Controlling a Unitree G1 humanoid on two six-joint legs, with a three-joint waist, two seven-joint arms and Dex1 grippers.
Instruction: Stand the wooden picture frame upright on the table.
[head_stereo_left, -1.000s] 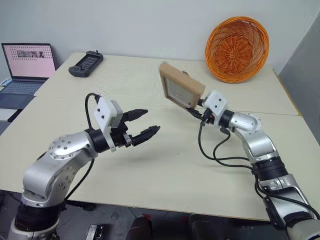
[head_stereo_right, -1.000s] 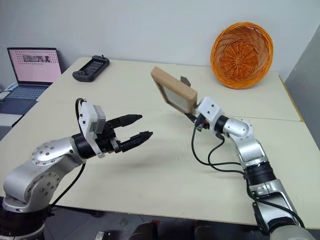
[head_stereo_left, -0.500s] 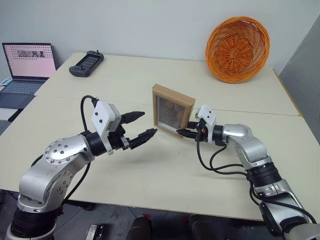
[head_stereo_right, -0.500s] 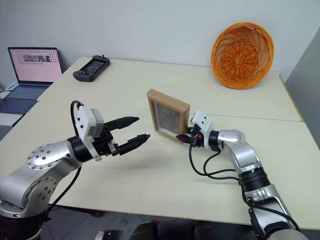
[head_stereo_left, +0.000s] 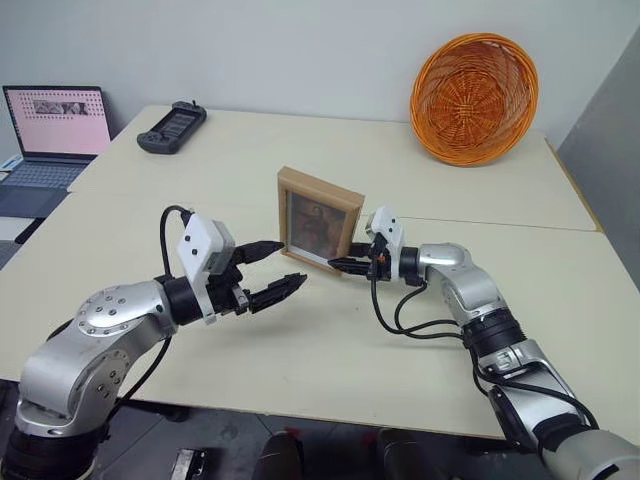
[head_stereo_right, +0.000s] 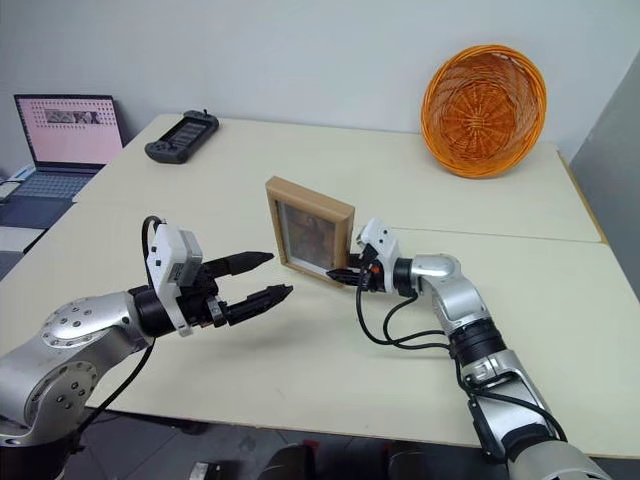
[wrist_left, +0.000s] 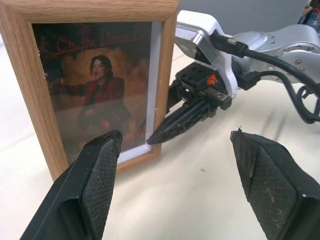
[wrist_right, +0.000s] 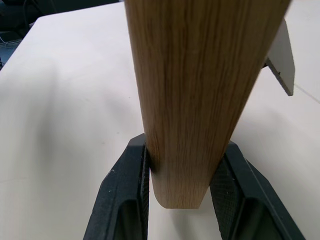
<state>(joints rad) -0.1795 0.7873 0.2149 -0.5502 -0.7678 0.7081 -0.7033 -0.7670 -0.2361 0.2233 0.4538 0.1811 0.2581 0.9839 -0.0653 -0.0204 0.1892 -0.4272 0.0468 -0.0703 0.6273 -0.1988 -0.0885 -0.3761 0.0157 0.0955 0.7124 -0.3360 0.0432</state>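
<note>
While the right gripper (head_stereo_left: 340, 265) clamps the upright wooden picture frame (head_stereo_left: 316, 219), the left gripper (head_stereo_left: 272, 270) gapes wide

Back of wooden picture frame (head_stereo_left: 318, 219) faces away in the head views; stand mostly hidden, one grey corner of it peeks past the frame's edge in the right wrist view. Whether the frame's lower edge touches the counter (head_stereo_left: 330, 340): cannot tell. Frame's top and left side cut off in the left wrist view; lettering on its picture too dim to read. Laptop (head_stereo_left: 52, 135) cropped at the left edge, screen content too small. Dark handheld device (head_stereo_left: 172, 127) at the far counter: details unreadable.
</note>
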